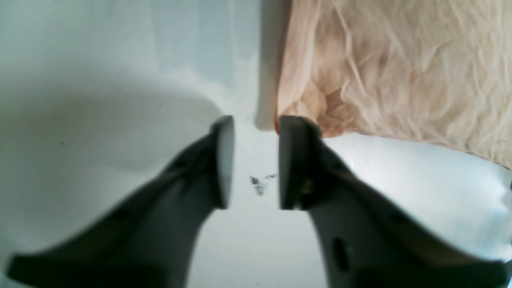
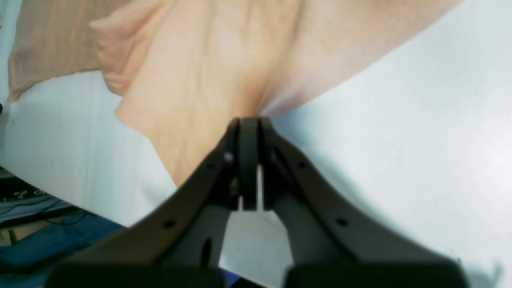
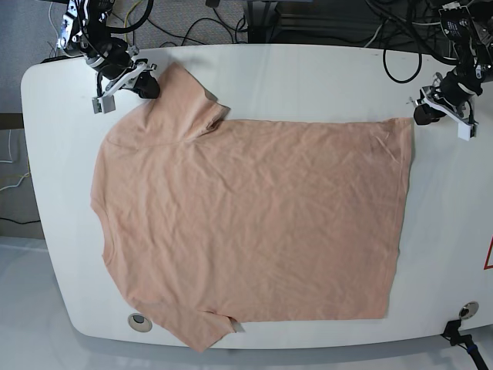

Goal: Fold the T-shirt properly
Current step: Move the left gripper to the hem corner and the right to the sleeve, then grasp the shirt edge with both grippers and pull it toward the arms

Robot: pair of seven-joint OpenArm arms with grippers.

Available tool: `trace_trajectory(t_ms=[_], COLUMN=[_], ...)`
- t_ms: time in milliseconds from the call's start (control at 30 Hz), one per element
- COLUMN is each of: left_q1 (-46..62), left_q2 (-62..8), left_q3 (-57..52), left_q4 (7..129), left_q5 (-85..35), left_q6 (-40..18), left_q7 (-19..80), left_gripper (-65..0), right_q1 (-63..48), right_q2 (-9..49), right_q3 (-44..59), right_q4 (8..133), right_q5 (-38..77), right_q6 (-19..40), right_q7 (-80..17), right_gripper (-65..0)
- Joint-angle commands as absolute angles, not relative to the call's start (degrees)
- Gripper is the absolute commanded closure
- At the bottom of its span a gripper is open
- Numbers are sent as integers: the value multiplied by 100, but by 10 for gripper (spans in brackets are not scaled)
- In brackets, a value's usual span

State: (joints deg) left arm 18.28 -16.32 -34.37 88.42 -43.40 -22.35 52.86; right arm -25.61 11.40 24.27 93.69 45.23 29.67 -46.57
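The peach T-shirt point(image 3: 254, 223) lies spread flat on the white table point(image 3: 308, 77), plain side up, neck to the left and hem to the right. My right gripper point(image 3: 149, 85) is at the far left sleeve; in the right wrist view it point(image 2: 249, 120) is shut on the sleeve fabric point(image 2: 224, 60), which pulls up into a ridge. My left gripper point(image 3: 420, 116) is open at the shirt's far right hem corner. In the left wrist view its point(image 1: 256, 124) right finger point(image 1: 290, 160) touches the corner of the shirt point(image 1: 400, 72), with bare table between the jaws.
Cables and equipment lie behind the table's far edge point(image 3: 269, 23). Two round grommets point(image 3: 139, 321) point(image 3: 464, 311) sit near the front edge. The right wrist view shows the table's edge with a blue item point(image 2: 52, 244) below it. A dark smudge point(image 1: 258, 186) marks the table.
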Motion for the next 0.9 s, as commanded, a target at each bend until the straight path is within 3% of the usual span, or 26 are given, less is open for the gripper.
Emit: trace_trajectory(t_ms=[0,333,533,867], left_q1=[1799,1718,1645,1521], left_q2=[-1703,-1704,-1700,-1718], left_q3=[-3446,-3466,-3442,-3438], left_q4=[8890,8818,8795,8721], left_q5=[-4367,-4372,-4372,-4391], left_q6=[-2241,-2225,-2125,-2068], left_q7=[5261,5165,5214,5288], left_gripper=[-156,-175,-266,-276], right_q1=[-2546,-2538,-2546,-2513], right_q2=[1180,1175,1170,1134], right_q3=[2470,2480,2469,2475], right_q4=[9434,9420,9431,9436], right_q5=[4554,4579,4563,4556], right_q6=[2961,2963,2957,2965], right_q7=[-4600,-4575,-4574,-4578], right_gripper=[0,0,0,0])
